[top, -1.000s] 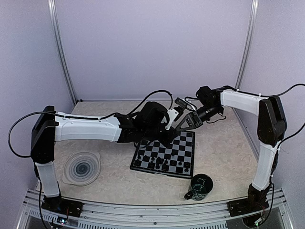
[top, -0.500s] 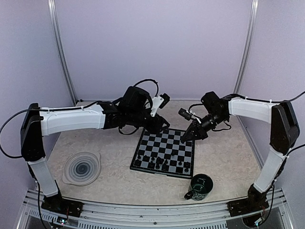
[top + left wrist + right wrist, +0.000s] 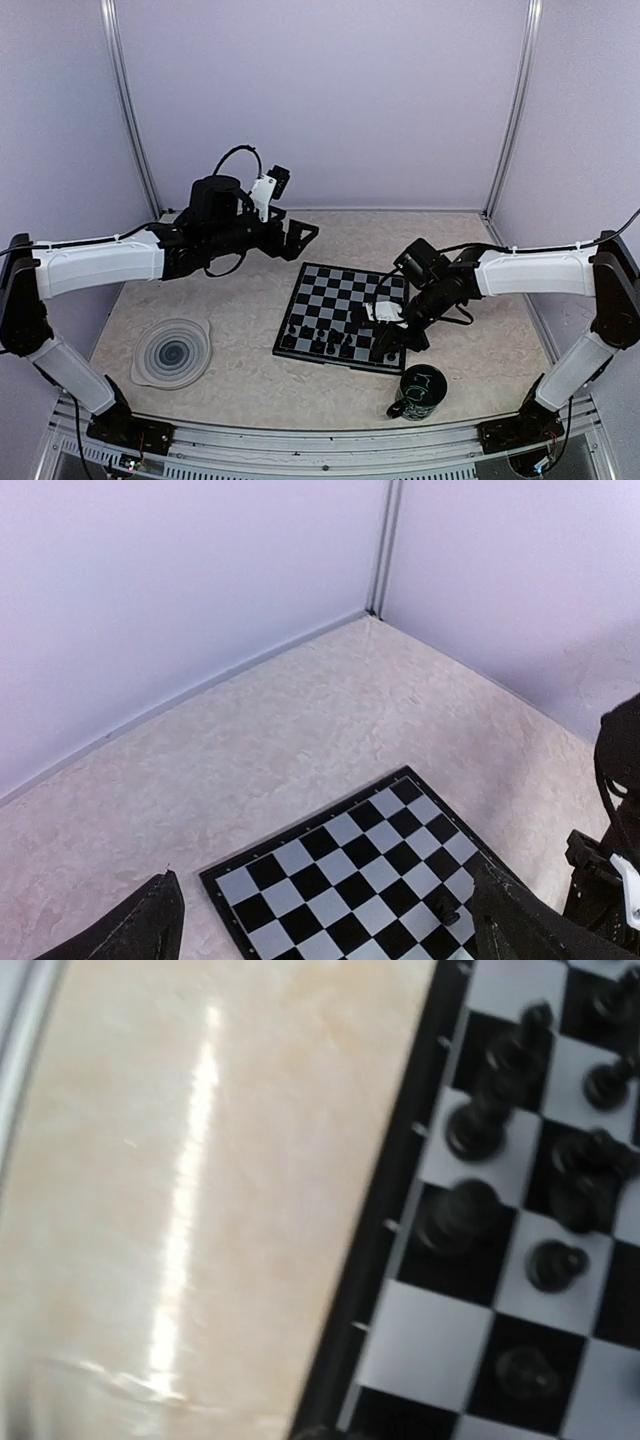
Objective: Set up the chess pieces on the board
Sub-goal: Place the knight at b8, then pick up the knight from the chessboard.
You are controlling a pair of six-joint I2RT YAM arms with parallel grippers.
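chess pieces (image 3: pixel 333 345) on board (image 3: pixel 345 298); mug (image 3: pixel 420 392) before it, plate (image 3: pixel 172 352) left

Far half of the board (image 3: pixel 340 295) open
Bare squares toward 12 o'clock; chess pieces (image 3: pixel 330 347) crowd its 6 o'clock edge, mug (image 3: pixel 420 392) at 5, right arm (image 3: pixel 520 270) at 3

We record the board (image 3: pixel 340 300) as chequered in black and light grey, with a thin dark border. The chess pieces (image 3: pixel 460 1217) are all black. We list the mug (image 3: pixel 421 390) as dark green with paler green markings, and the plate (image 3: pixel 172 352) as grey with a darker spiral. The table (image 3: pixel 240 320) is mottled beige and the walls (image 3: pixel 320 100) plain pale lilac. We note white shells and black joints on the left arm (image 3: pixel 100 265) and right arm (image 3: pixel 530 270).
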